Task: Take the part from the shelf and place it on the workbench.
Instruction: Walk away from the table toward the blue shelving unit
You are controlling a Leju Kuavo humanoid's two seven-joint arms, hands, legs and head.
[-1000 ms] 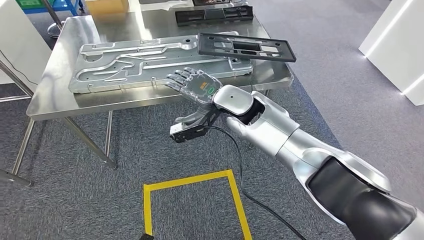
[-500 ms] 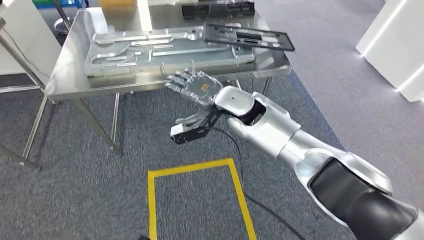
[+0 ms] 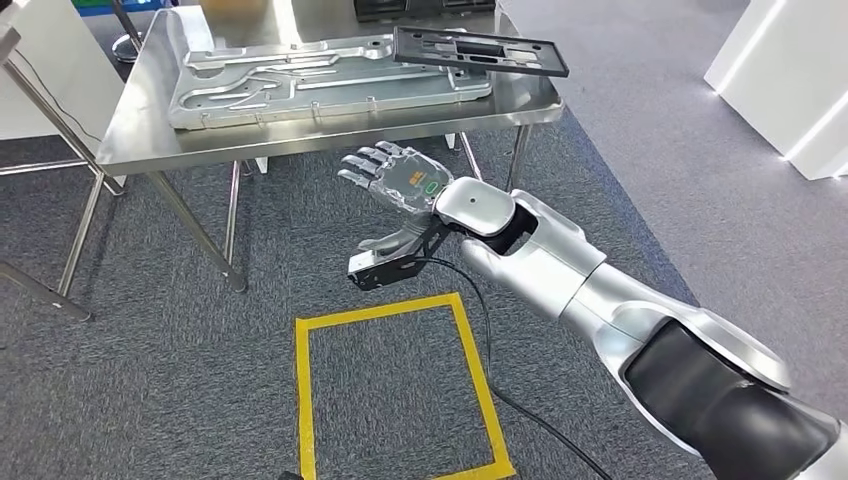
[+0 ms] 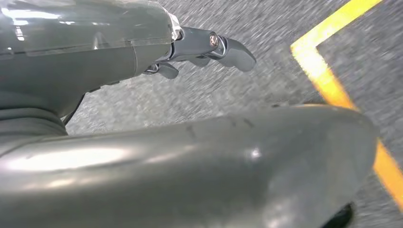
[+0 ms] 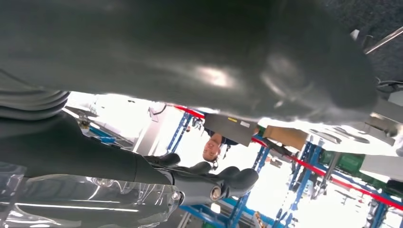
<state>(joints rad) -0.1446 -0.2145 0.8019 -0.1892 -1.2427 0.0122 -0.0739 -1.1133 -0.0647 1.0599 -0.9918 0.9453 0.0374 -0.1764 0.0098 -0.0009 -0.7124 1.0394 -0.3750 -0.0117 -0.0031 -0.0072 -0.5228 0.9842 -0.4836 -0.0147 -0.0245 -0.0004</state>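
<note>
The black plastic part (image 3: pixel 480 50) lies at the far right of the steel workbench (image 3: pixel 330 135), resting partly on a large aluminium plate (image 3: pixel 300 85). My right hand (image 3: pixel 395 178) hovers over the carpet just in front of the workbench's near edge, fingers spread, holding nothing. In the right wrist view the same hand (image 5: pixel 190 180) has nothing in it. My left hand (image 4: pixel 142 52) hangs above the carpet beside a yellow tape line (image 4: pixel 332 85), fingers apart from the thumb and holding nothing.
A yellow tape square (image 3: pixel 400 390) marks the carpet below my right arm, and a black cable (image 3: pixel 500 370) crosses it. White cabinets (image 3: pixel 790 70) stand at the right. A person (image 5: pixel 214 147) and blue racks (image 5: pixel 304 161) show in the right wrist view.
The whole picture has shifted, and the workbench now lies farther up the frame. My right hand has hardly moved and is still over the carpet.
</note>
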